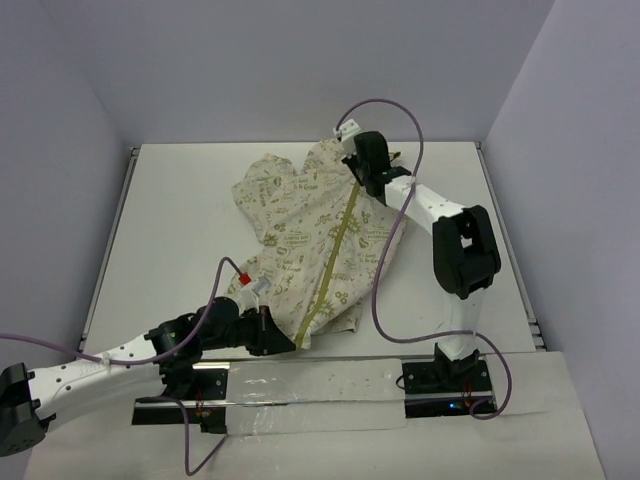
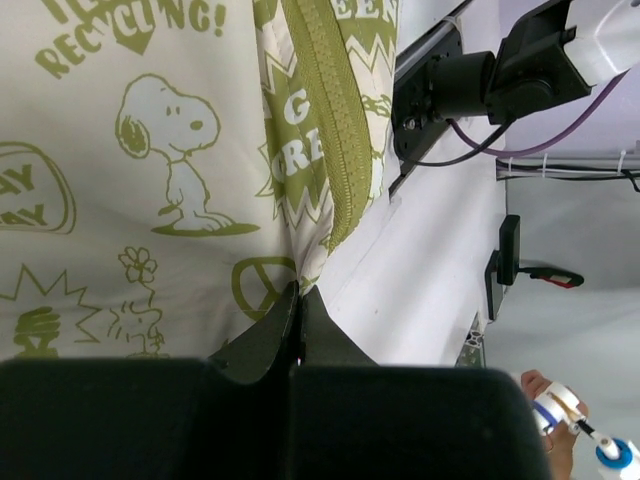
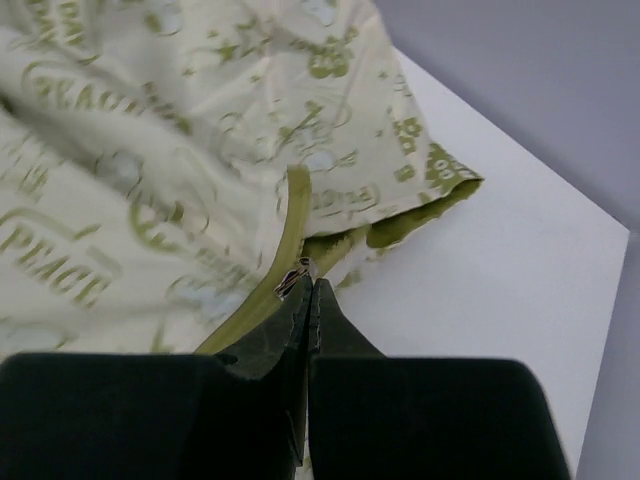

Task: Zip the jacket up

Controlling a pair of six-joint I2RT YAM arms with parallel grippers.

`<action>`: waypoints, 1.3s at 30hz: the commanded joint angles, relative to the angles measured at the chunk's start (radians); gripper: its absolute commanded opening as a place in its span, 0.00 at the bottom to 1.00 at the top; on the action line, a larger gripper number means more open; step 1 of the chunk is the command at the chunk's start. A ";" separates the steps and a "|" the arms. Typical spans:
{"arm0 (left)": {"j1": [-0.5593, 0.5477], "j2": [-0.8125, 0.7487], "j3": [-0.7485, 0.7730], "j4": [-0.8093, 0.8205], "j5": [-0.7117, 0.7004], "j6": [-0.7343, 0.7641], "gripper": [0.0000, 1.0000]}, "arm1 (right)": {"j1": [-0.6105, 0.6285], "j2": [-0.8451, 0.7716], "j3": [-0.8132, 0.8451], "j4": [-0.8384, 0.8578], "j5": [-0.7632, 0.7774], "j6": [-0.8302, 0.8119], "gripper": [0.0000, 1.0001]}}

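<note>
Fingers first: right gripper (image 3: 311, 292) jaws closed to a slit, tips pinching what looks like the small metal zipper pull (image 3: 296, 276) at the far end of the zipper (image 1: 338, 250). Left gripper (image 2: 298, 302) jaws closed on the near edge of the jacket (image 1: 300, 235), just beside the zipper's foot. Jacket spread front-up, mid-table (image 1: 180, 220). Zipper's long axis runs from left gripper (near side) up and away to right gripper (far side). Teeth look meshed along the visible length. Judgement: little travel remains. Any further pull goes along that axis, away from the left arm, and the right arm is the nearer to the pull.
</note>
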 commanded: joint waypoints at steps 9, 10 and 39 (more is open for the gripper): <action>-0.038 0.020 0.072 -0.093 0.010 -0.027 0.00 | -0.147 0.051 0.345 -0.079 0.096 0.034 0.00; -0.037 0.035 0.084 -0.093 0.004 -0.015 0.00 | -0.149 0.035 0.355 -0.084 0.107 0.045 0.00; 0.651 0.651 1.079 -0.372 -0.423 0.593 0.33 | -0.152 -0.893 -0.408 -0.171 0.151 0.573 0.83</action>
